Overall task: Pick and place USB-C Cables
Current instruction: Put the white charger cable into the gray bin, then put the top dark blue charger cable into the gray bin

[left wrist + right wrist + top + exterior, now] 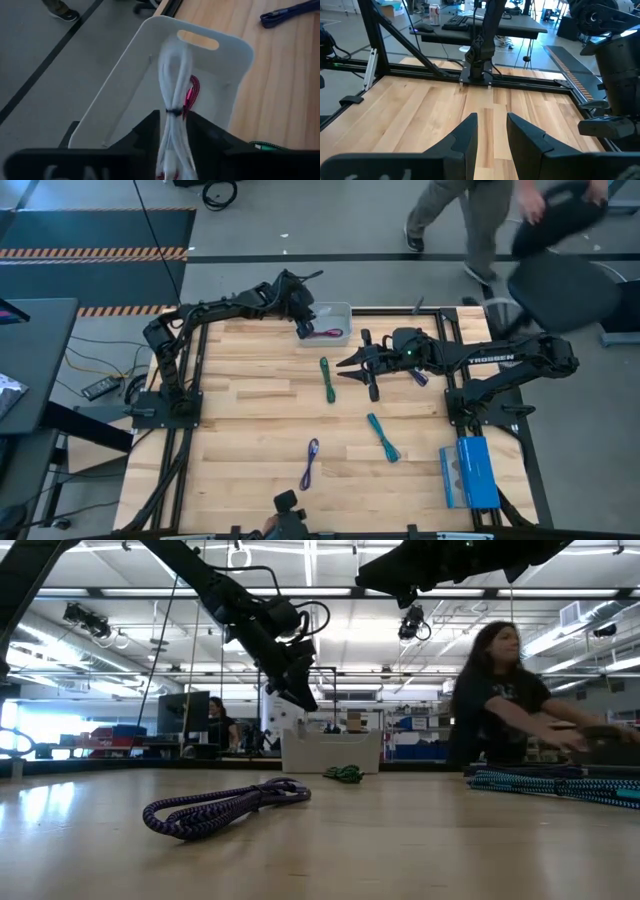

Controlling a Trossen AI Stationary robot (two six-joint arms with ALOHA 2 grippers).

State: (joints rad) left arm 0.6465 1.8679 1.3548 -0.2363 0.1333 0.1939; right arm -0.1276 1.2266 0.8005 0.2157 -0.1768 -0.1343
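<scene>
My left gripper [304, 318] hovers over the white bin [338, 310] at the table's far edge, opening to let go of a white-grey cable bundle [175, 75]. A magenta cable [331, 333] lies in the bin [220, 75], partly hidden behind the white bundle [192, 92]. On the table lie a green cable [327, 378], a teal cable [383, 437], a purple cable [309, 463] and a purple-blue one [418, 376]. My right gripper [358, 375] is open above bare wood right of the green cable, touching nothing [491, 135]. My left gripper is releasing the white-grey bundle from between its two fingers, near the dark tie band [173, 113] around its middle. The fingers lie along the bundle. Its looped end [175, 52] sticks out past the fingertips over the bin's inside. The bundle is lifted clear of the bin.
A blue box [468, 472] sits at the table's near right corner. A person [500, 690] moves a dark chair [560, 280] just beyond the far right edge. In the low view the purple cable [220, 808] lies nearest, with the green [345, 774] and teal [560, 785] farther off.
</scene>
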